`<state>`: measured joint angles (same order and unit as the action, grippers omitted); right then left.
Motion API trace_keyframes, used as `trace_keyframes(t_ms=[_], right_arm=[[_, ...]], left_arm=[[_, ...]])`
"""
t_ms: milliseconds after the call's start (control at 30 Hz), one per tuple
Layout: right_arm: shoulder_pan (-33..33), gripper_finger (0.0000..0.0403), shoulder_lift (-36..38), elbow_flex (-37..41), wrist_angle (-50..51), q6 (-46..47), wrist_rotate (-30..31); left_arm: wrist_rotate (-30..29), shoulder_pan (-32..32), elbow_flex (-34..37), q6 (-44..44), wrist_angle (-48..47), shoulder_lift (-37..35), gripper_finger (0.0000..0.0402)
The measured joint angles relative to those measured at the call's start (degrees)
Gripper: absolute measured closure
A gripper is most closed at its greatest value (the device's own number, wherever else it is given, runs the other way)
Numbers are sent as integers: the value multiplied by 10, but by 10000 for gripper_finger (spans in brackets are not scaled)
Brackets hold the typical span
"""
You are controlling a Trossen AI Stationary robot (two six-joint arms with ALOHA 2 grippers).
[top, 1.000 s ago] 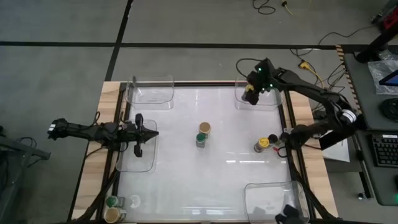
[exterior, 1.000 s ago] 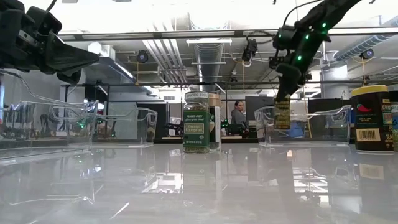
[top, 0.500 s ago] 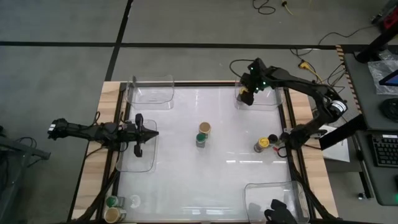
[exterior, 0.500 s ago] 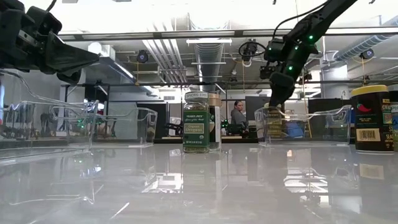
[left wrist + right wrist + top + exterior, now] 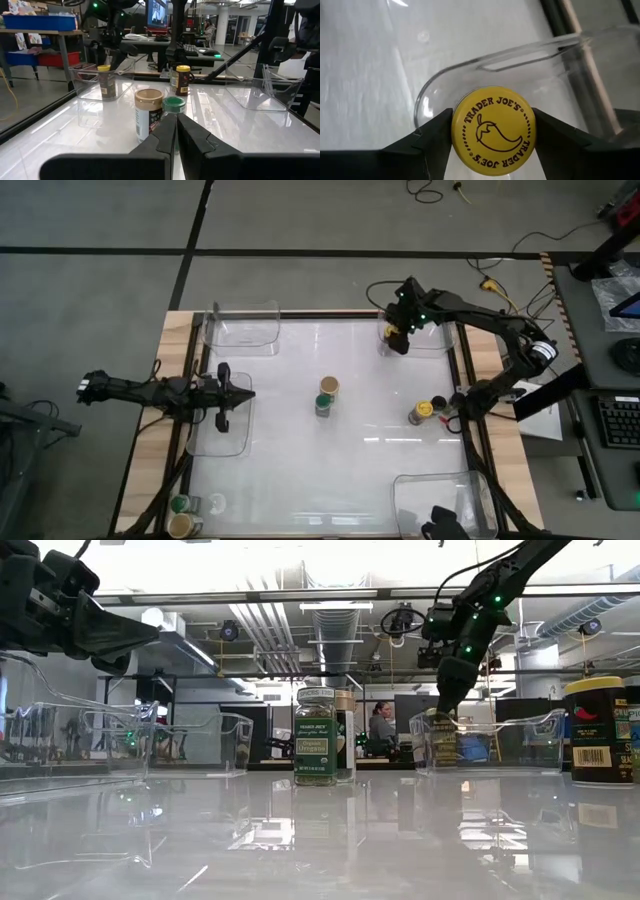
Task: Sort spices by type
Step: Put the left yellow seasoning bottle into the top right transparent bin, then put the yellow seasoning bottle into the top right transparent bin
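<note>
The tabletop carries clear bins. In the upper-right bin of the high view, the right gripper has its jaws opening around a yellow-lidded jar. At frame left, the left gripper hovers, jaws together. Tan-lidded and green-lidded jars stand at centre.

bright overhead light, glare on the table.

One camera looks straight down on the table; another looks level across it from its edge. Each wrist camera looks past its own arm's fingers. All views share the tabletop.
</note>
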<state>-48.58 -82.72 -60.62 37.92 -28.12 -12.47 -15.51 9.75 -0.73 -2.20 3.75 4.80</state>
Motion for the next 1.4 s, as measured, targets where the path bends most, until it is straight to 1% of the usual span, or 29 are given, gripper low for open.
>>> trace_keyframes(t_ms=[133,467,833,1033,1233,1333,1400], right_arm=[[-1,154,0,0,0,0,7],[0,153,0,0,1,0,6],[0,103,6,0,0,-4,7],[0,83,31,-18,9,1,20],[7,66,81,-50,10,37,20],[28,56,112,-51,21,74,20],[57,49,131,-51,47,92,20]], left_arm=[[0,0,0,0,0,0,400],[0,0,0,0,0,0,400],[0,0,0,0,0,0,400],[0,0,0,0,0,0,400],[0,0,0,0,0,0,400],[0,0,0,0,0,0,400],[0,0,0,0,0,0,400]])
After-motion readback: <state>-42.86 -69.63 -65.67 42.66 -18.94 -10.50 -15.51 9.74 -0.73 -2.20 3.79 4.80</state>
